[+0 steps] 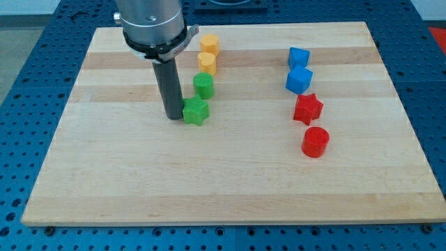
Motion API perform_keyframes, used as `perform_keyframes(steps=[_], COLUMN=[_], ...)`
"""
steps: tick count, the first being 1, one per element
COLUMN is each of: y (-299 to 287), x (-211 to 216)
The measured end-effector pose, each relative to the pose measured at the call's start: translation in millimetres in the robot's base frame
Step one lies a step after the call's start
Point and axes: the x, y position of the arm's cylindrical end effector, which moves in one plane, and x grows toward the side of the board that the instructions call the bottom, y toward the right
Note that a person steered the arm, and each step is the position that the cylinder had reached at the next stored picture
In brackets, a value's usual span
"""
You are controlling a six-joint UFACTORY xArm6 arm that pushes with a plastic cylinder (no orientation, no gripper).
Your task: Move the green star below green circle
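Note:
The green star (pixel 196 111) lies on the wooden board, just below and slightly left of the green circle (pixel 203 85). The two green blocks are close, nearly touching. My tip (pixel 174 116) stands right against the star's left side, at the same height in the view. The dark rod rises from it to the arm's grey flange at the view's top.
A yellow hexagon block (pixel 209 46) and a yellow block (pixel 207 63) stand in a column above the green circle. At the view's right a column runs downward: a blue block (pixel 298 57), a blue cube (pixel 299 80), a red star (pixel 307 109), a red cylinder (pixel 314 142).

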Motion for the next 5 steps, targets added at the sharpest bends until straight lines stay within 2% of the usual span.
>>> perform_keyframes(steps=[5], y=[7.1], x=[0.0])
